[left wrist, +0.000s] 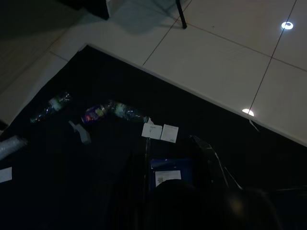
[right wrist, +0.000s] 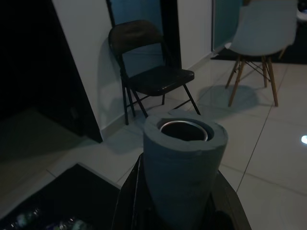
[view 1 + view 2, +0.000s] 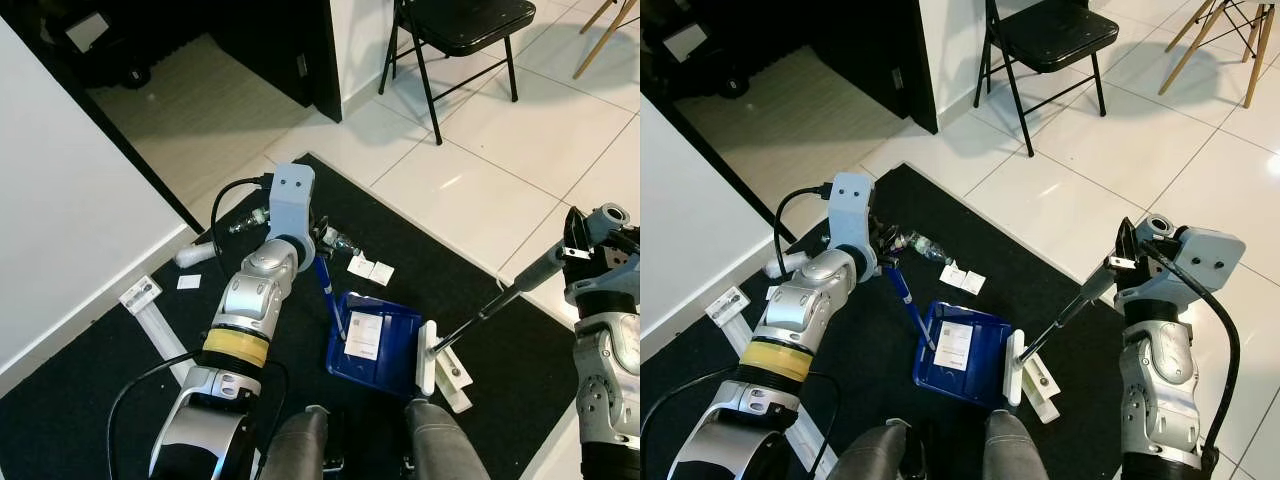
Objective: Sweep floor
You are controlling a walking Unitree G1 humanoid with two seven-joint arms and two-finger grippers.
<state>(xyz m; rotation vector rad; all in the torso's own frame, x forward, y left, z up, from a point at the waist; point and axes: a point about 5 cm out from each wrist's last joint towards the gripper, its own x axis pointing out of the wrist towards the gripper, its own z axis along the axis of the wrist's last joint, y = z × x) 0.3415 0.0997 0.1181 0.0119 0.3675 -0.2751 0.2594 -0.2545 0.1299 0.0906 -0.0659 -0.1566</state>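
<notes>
Blue dustpan (image 3: 965, 355), lower centre of frame, on black mat (image 3: 1060, 270); a white card (image 3: 954, 347) lies inside it. Left gripper (image 3: 890, 248), centre-left, clamped on the dustpan's blue upright handle (image 3: 908, 292). Right gripper (image 3: 1128, 256), right of frame, closed around the grey broom handle (image 3: 1070, 306), which slopes down to the white broom head (image 3: 1015, 366) touching the dustpan's right edge. Two paper scraps (image 3: 964, 279) and a plastic bottle (image 3: 924, 245) just above the dustpan on the mat. Black folding chair (image 3: 1045, 35), upper centre, on white tiles (image 3: 1200, 150).
</notes>
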